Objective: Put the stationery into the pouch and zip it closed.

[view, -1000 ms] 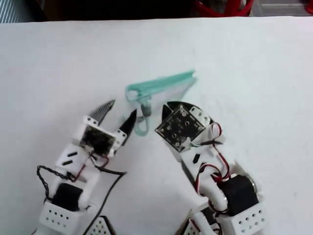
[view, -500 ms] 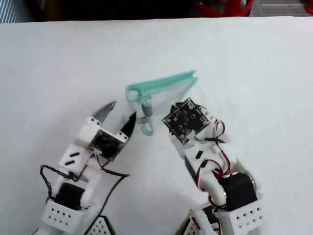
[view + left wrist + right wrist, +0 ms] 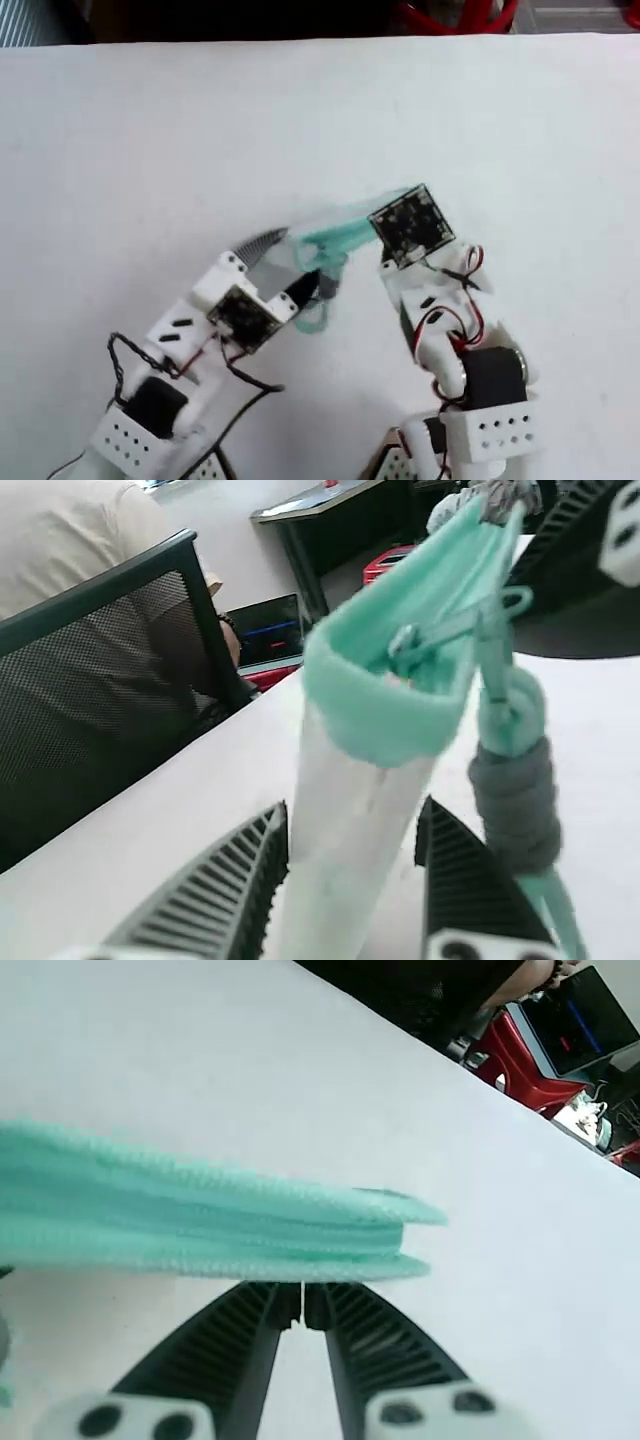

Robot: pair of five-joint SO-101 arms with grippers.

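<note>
From above, the pouch point(image 3: 335, 237) has changed place since a second ago. It lay farther up the table point(image 3: 150, 130), apart from both arms, and now sits between them, closer to their bases. The left gripper point(image 3: 303, 254) has pushed forward onto its near end, and the right arm point(image 3: 440, 310) has swung over its far end. We take this to mean the pouch is now taken from both ends, which is what zipping calls for. Whether the stationery is inside, we cannot tell.

From the left wrist, the pouch rises off the table, tilted up toward its far end. Our left gripper stands wide apart, with one of its fingers point(image 3: 235, 875) on each side of the clear body. They are close against it, but we see no squeeze. The pull point(image 3: 450, 630) sits at this near end of the green band, and its cord point(image 3: 512, 780) dangles just beside one finger.

From the right wrist, the right gripper point(image 3: 303, 1298) is pinched almost together just under the green band, with its tips hidden behind it. We judge that it clamps the pouch's edge there. At this end the band's two lips stand apart.
</note>
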